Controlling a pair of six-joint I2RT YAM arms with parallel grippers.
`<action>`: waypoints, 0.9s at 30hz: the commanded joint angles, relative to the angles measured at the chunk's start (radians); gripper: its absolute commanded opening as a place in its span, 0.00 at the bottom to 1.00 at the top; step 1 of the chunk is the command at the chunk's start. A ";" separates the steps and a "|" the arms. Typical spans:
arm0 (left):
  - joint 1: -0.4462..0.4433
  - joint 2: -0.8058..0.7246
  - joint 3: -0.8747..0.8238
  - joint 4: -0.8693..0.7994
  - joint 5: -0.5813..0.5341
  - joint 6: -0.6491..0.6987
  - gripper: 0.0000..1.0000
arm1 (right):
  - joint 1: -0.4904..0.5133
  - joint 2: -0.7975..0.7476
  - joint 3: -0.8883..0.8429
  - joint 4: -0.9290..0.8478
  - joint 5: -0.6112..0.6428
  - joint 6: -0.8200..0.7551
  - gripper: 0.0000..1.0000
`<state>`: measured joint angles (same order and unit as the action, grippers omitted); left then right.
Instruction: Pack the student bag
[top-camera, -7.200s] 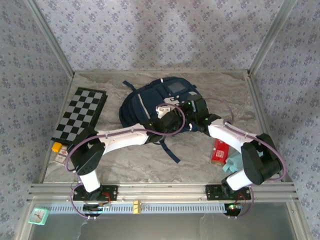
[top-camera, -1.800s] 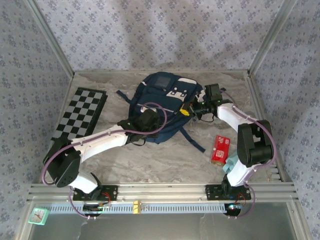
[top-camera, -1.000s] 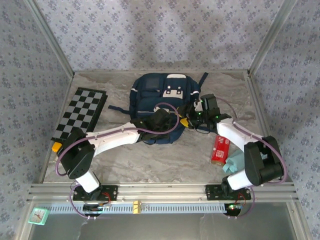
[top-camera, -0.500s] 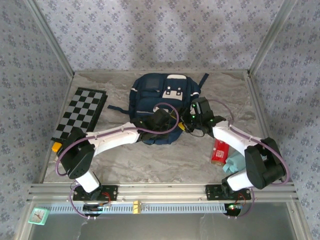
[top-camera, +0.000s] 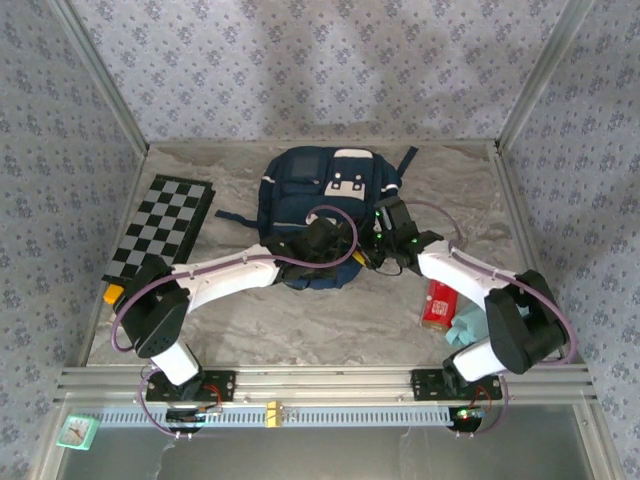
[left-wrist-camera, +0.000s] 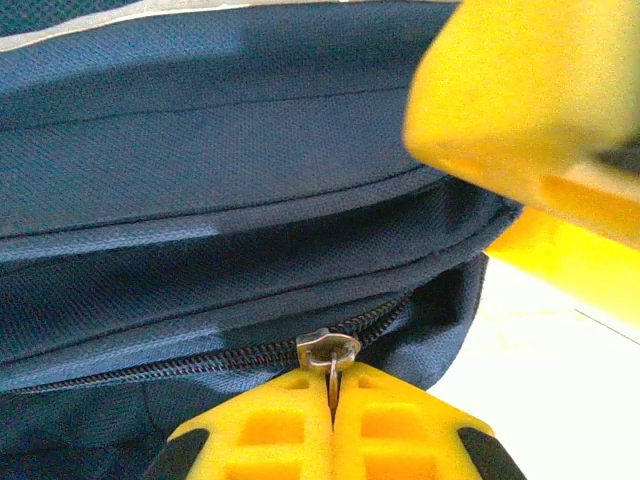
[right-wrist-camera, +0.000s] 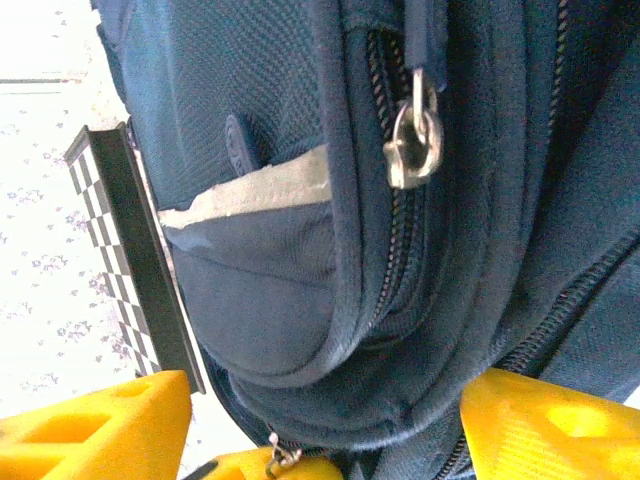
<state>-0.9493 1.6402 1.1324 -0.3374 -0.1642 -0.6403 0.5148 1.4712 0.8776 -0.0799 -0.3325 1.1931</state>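
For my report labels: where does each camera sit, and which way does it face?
Top external: above, behind the bases, looking down on both arms, student bag, chessboard.
Left wrist: faces the bag's zipper pull, pinched by the left gripper.
Right wrist: faces the bag's side; right gripper open.
Shared: both wrist views show that pull.

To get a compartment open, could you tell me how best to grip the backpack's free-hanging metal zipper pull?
Pinch the metal pull across its flat faces, coming straight in from the outer side of the backpack. It hangs free, standing off the zipper track, so jaws should fit either side.
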 joint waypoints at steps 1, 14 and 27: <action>0.001 -0.025 -0.006 0.013 0.009 -0.005 0.00 | -0.001 0.010 0.084 0.006 0.012 -0.018 0.68; 0.001 -0.049 -0.030 -0.018 -0.022 0.020 0.00 | -0.113 0.112 0.133 -0.099 0.032 -0.148 0.24; 0.045 -0.111 -0.147 -0.100 -0.116 0.042 0.00 | -0.333 0.144 0.278 -0.248 -0.091 -0.369 0.00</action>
<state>-0.9306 1.5871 1.0309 -0.3058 -0.2325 -0.6155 0.2661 1.6012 1.0676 -0.3222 -0.4858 0.9249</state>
